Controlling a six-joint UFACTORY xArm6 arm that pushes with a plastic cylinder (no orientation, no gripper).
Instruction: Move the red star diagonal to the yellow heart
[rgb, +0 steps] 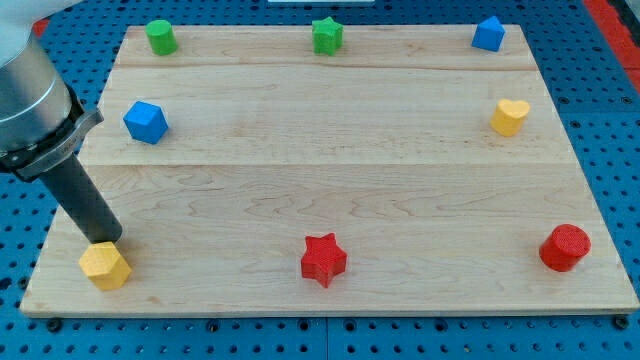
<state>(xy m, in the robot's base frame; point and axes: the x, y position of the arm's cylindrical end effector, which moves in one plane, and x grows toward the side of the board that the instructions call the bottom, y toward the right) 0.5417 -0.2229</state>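
Fingers are absent; my tip (110, 240) touches the yellow block (105, 266) at the tabletop's (300, 150) eight o'clock. Red star (323, 259) sits at six, yellow heart (510, 117) at two. Best approach: circle behind the star, push toward two.

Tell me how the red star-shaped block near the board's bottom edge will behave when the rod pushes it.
The red star-shaped block sits low and flat on the smooth wooden board, so it should slide rather than tip or roll. Its points probably make it spin if pushed off-centre. My tip is far off at the view's left, beside the yellow hexagonal block.
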